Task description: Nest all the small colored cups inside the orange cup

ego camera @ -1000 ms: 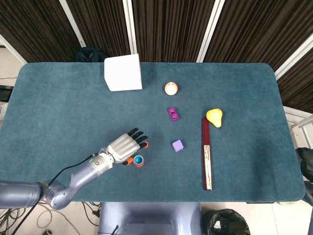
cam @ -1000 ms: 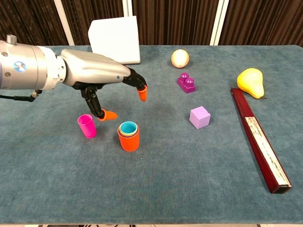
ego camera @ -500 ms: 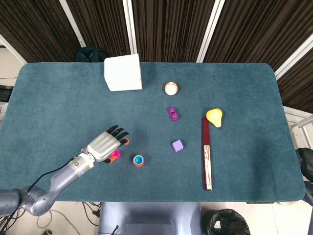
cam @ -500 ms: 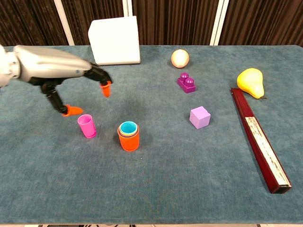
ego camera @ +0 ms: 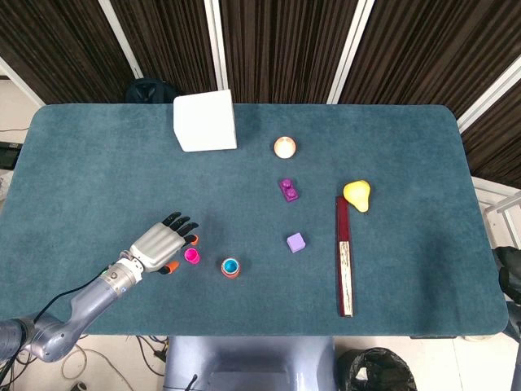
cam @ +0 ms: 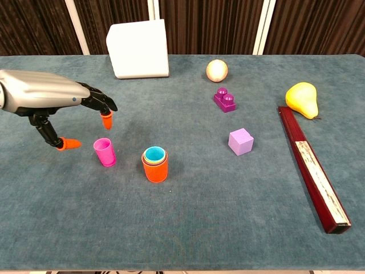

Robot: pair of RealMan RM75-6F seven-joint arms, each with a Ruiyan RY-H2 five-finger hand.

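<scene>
The orange cup (cam: pixel 155 169) (ego camera: pixel 231 271) stands upright near the table's front, with a blue cup (cam: pixel 154 153) nested in it and a thin yellow rim showing between them. A pink cup (cam: pixel 104 152) (ego camera: pixel 192 256) stands upright just left of it, apart from it. My left hand (cam: pixel 54 103) (ego camera: pixel 159 244) hovers left of the pink cup, open, fingers spread and pointing down, holding nothing. Its orange fingertips (cam: pixel 106 120) hang just left of and behind the pink cup. The right hand appears in neither view.
A white box (cam: pixel 138 48) stands at the back. A cream ball (cam: pixel 217 70), purple brick (cam: pixel 226 99), lilac cube (cam: pixel 240 141), yellow pear (cam: pixel 301 98) and a long dark red bar (cam: pixel 312 165) lie to the right of the cups.
My left hand has drawn back to the left, from over the orange cup to beside the pink cup. The pink cup, hidden by the hand in the head view before, now shows. The cups have not moved.
</scene>
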